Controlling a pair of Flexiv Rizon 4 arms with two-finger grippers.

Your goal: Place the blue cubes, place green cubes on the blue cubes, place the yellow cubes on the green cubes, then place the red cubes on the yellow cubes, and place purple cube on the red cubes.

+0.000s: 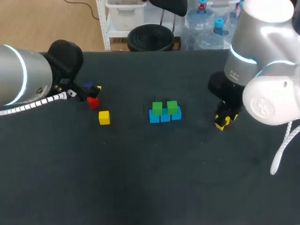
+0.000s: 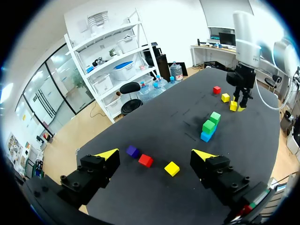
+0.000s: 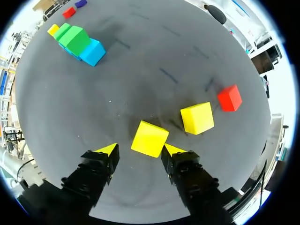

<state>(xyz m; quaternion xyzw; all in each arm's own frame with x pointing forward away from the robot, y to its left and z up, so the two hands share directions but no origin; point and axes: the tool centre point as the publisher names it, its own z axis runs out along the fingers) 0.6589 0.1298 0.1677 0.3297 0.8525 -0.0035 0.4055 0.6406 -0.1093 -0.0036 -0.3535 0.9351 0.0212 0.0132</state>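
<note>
Dark matte table (image 1: 140, 178): blue cubes (image 1: 165, 117) mid-surface, green cubes (image 1: 172, 107) atop.

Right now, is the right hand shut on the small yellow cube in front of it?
Open. The right hand straddles the small yellow cube, but a clear gap shows between the cube and one finger.

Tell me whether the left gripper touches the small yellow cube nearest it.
Apart. Left wrist view: bare table shows between the yellow cube and each finger of the left gripper.
</note>
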